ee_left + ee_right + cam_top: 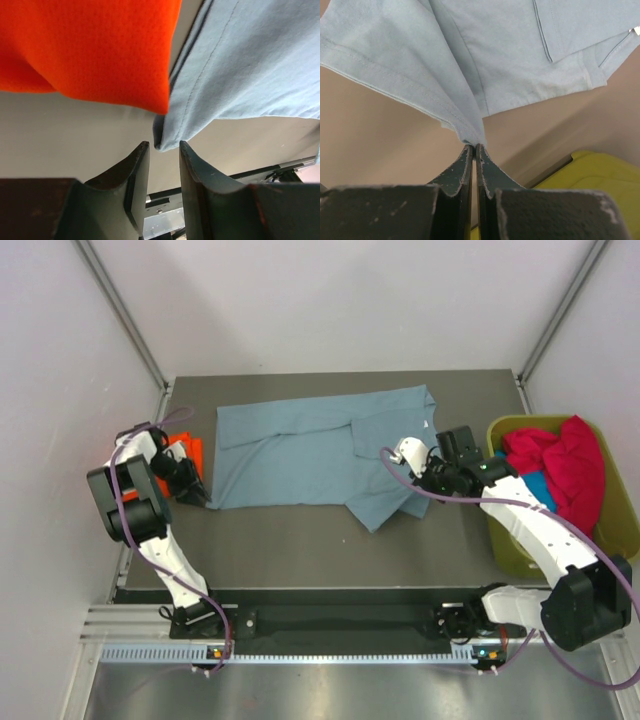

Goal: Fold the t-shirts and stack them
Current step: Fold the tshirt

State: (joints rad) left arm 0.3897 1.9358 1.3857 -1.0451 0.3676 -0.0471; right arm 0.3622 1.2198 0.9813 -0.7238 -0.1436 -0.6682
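Centrally, a dusty grey-blue cloth t-shirt (300,455) lies spread on the dark table (300,540).
At left, a bright orange-red cloth t-shirt (187,450) is partly hidden by the left gripper (164,150), jaws slightly parted at the grey-blue corner. The right gripper (474,148) pinches its hem. A crimson-pink cloth t-shirt (560,465) covers most of a teal t-shirt (535,490) in the olive-green plastic bin (618,528).

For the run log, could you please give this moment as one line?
left claw: open at grey-blue t-shirt corner | right claw: shut on its edge
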